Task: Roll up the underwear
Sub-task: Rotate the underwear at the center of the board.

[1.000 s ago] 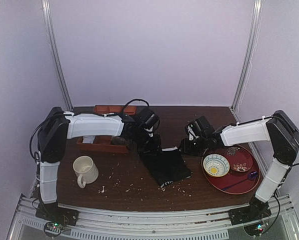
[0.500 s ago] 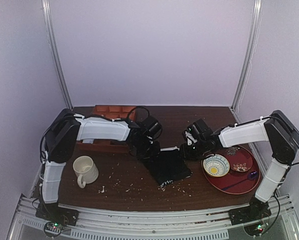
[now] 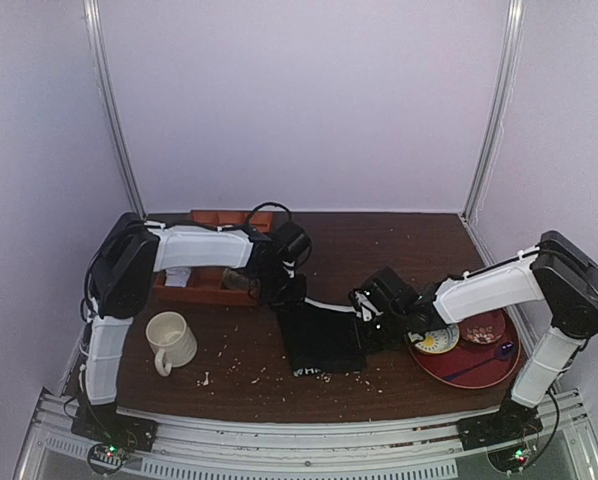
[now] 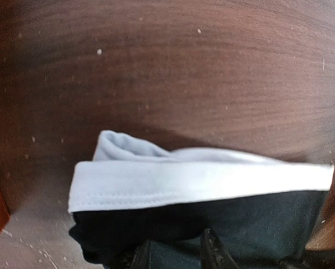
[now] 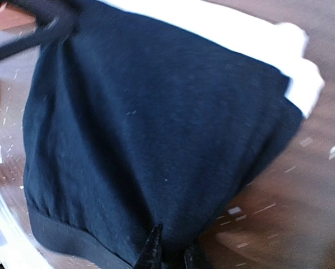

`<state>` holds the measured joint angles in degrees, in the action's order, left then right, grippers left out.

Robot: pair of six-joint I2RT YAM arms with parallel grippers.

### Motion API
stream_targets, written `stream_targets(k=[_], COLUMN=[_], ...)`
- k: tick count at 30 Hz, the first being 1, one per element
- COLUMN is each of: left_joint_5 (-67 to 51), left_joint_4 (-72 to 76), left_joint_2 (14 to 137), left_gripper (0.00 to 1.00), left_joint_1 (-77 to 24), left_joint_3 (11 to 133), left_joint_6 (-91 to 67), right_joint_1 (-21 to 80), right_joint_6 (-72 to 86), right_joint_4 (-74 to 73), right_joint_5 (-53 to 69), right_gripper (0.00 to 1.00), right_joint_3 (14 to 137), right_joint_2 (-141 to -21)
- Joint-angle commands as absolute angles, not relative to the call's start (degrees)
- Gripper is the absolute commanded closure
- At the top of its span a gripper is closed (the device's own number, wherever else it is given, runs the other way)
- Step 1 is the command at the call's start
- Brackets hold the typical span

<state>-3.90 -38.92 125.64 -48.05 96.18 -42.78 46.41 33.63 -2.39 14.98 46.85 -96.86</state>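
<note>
Black soft fabric underwear with a white edging band (image 3: 322,338) lies spread on the dark wooden tabletop (image 3: 379,240), just right of the cream ceramic mug (image 3: 171,340). The left gripper (image 3: 291,292) is open over the garment's far-left corner; the right gripper (image 3: 367,322) is closed on its right edge, farther from the mug. Wrist views show each pair of fingertips (image 4: 212,255) at the black cloth. Likely hazards: uneven pull between the arms could skew the fabric, or a thin pinch could slip, spoiling the roll.
</note>
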Motion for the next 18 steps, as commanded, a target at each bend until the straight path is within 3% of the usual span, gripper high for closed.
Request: stream_targets(k=[1, 9, 18], left_joint_5=[-5.6, -4.9, -1.1], left_joint_4=[-39.0, -42.5, -43.8], left_joint_2=[128.7, 127.7, 113.8], left_gripper=[0.58, 0.58, 0.54], left_joint_1=[-47.3, -46.6, -48.4], left_joint_3=[99.3, 102.2, 93.8], left_joint_6=[-36.8, -31.2, -32.4], right_joint_1=[51.3, 57.3, 57.5], right_joint_6=[40.1, 47.5, 47.2], right_joint_4=[-1.7, 2.1, -2.6], right_joint_5=[12.3, 9.1, 4.8], right_gripper=[0.90, 0.88, 0.67], right_joint_3=[44.9, 46.4, 45.6], right_joint_2=[-96.6, -99.9, -91.9])
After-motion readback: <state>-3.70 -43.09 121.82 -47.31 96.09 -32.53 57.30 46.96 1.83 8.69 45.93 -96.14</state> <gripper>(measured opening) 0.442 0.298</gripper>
